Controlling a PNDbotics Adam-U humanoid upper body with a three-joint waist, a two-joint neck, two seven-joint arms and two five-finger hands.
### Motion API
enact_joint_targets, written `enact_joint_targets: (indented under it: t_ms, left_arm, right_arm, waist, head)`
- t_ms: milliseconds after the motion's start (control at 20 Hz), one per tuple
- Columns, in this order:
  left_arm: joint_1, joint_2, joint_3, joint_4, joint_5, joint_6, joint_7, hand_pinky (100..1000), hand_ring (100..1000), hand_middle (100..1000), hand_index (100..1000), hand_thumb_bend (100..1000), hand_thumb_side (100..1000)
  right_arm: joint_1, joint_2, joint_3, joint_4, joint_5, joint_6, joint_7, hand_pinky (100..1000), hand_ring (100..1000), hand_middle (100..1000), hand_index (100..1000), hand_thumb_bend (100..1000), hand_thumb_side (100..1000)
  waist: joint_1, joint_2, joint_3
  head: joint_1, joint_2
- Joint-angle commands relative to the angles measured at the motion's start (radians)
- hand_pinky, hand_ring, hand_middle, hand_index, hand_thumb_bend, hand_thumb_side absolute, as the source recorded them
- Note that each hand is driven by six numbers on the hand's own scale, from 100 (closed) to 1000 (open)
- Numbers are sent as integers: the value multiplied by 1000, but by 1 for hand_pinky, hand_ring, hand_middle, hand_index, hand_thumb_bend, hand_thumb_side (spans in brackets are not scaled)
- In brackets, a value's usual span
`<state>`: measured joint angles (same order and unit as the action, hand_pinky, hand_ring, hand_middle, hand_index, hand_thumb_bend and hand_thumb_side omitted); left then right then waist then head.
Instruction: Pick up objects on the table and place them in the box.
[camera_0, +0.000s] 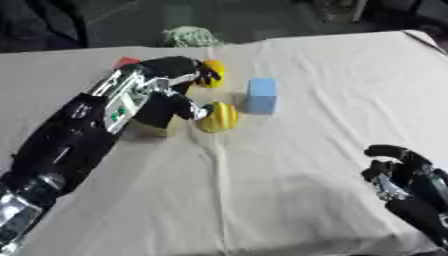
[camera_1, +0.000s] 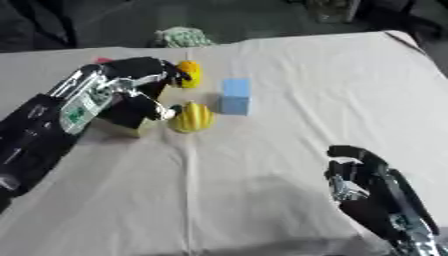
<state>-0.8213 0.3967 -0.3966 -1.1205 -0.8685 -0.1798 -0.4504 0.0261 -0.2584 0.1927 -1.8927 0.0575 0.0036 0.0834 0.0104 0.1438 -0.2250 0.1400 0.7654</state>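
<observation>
Yellow ridged object (camera_0: 219, 116) under reach, blue block (camera_0: 261, 95) at its two o'clock.
We judge our left hand (camera_0: 175, 85) is still open, reaching for it; right hand (camera_1: 363, 182) rests curled, empty. Next: grasp, lift, reach the tan box.

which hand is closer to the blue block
Left. The left hand reaches over the yellow objects just left of the blue block; the right hand rests far off near the lower right corner.
</observation>
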Motion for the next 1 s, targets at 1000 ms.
enact_joint_targets:
  t_ms: [1000]
  left_arm:
    - [-18, -58, 27, 139, -72, -34, 145, 708, 518, 475, 686, 100, 159]
  right_arm:
    - [-9, -2, -1, -20, -7, -2, 3, 612, 593, 719, 769, 100, 301]
  waist:
    - [1, -8, -13]
  head:
    - [3, 5]
